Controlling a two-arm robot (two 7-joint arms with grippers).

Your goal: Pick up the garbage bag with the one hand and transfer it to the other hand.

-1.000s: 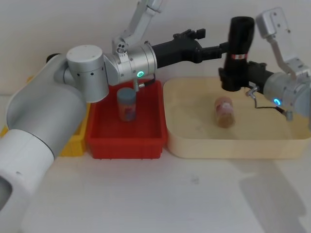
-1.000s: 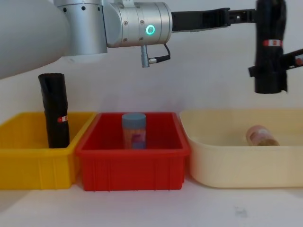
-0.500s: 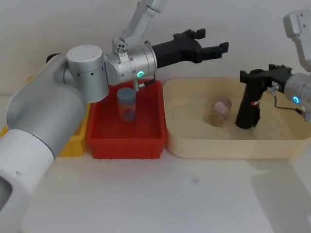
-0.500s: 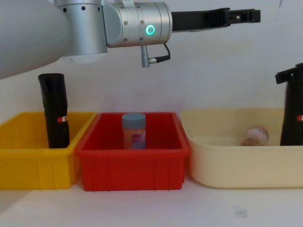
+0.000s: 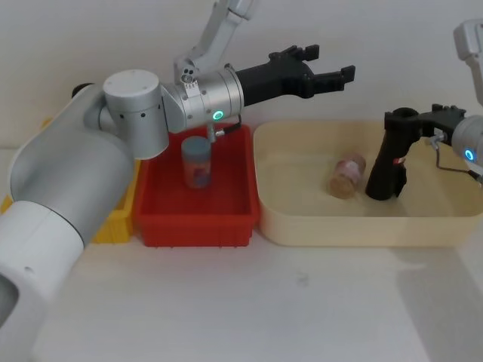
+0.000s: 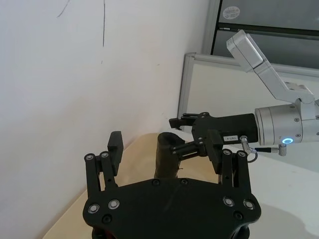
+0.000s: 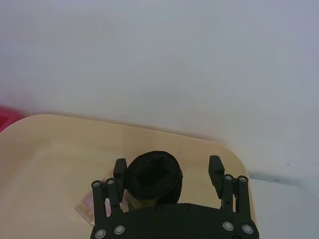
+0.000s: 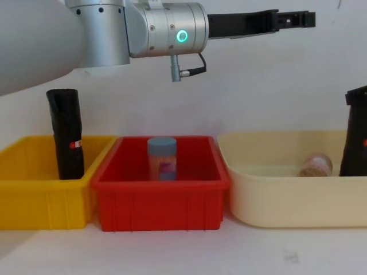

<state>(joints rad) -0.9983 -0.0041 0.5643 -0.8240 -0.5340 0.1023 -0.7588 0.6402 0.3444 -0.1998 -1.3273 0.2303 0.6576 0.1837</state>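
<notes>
The garbage bag [image 5: 388, 164] stands upright in the cream tray [image 5: 317, 222], next to a pink-lidded jar [image 5: 346, 175] lying on its side. My right gripper [image 5: 423, 119], on the blue-ringed arm, is open around the bag's top. In the right wrist view the bag's top [image 7: 152, 177] sits between the spread fingers [image 7: 119, 172], close against one and clear of the other. My left gripper [image 5: 332, 75], on the green-ringed arm, is open and holds nothing, high above the tray's back left. The bag [image 8: 355, 137] shows at the chest view's right edge.
A second black roll [image 8: 67, 134] leans in the yellow bin [image 8: 34, 195] at the left. A blue-lidded jar [image 5: 197, 162] stands in the red bin [image 5: 192, 222] in the middle. The white table in front is bare.
A second ago my right gripper held the bag in the air. The right arm lowered it into the cream tray and has now opened. The pink-lidded jar rolled a little.
</notes>
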